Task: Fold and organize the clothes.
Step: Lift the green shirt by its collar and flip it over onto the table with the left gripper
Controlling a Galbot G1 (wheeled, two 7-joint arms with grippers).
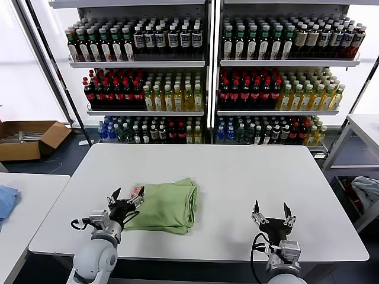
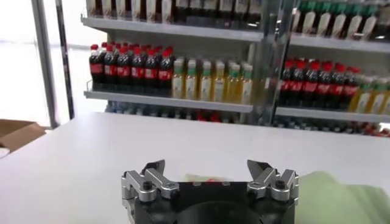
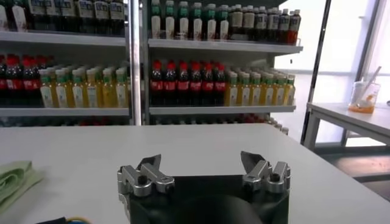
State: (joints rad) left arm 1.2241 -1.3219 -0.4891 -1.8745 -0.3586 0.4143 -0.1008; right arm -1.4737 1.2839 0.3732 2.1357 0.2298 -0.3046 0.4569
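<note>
The light green polo shirt [image 1: 167,205] lies folded into a compact stack on the white table [image 1: 237,177], left of centre, with a bit of its red-and-white print [image 1: 137,191] showing at its left edge. My left gripper [image 1: 125,197] is open and empty, just left of the shirt at that edge. In the left wrist view [image 2: 207,167] the shirt [image 2: 341,198] shows beyond and beside the jaws. My right gripper [image 1: 272,211] is open and empty near the table's front right; in the right wrist view [image 3: 199,162] the shirt's edge [image 3: 15,176] is far to the side.
Shelves of bottles [image 1: 207,83] stand behind the table. A second white table [image 1: 23,207] with a blue cloth [image 1: 6,201] is at the left. A cardboard box [image 1: 29,139] sits on the floor at the left. Another table [image 1: 361,127] stands at the right.
</note>
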